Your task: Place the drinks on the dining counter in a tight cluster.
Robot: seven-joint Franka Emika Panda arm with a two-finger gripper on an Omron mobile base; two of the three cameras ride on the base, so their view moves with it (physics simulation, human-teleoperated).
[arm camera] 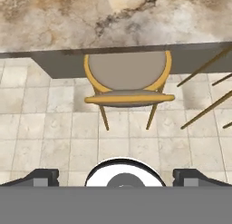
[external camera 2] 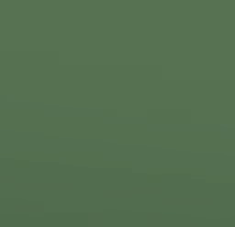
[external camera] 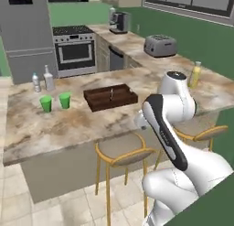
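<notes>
The dining counter (external camera: 82, 124) is a wide tan-and-brown marbled slab; its overhanging edge (arm camera: 113, 19) runs across the top of the hand view. A tiny clear water bottle (external camera: 35, 82) stands at the counter's far left. At the far right, beyond my arm, stands a yellow bottle (external camera: 195, 75) with a pale cap. My gripper (arm camera: 117, 177) is open with nothing between its fingers. It hangs off the counter's near side, pointing down at a stool and the tiled floor.
A taller pale bottle (external camera: 48, 78) stands beside the water bottle, two green cups (external camera: 55, 102) in front. A dark wooden tray (external camera: 110, 97) lies mid-counter. Yellow-framed stools (external camera: 124, 157) (arm camera: 128, 80) stand under the overhang. A toaster (external camera: 160, 45) sits behind. A green wall (external camera 2: 117, 109) is close on the right.
</notes>
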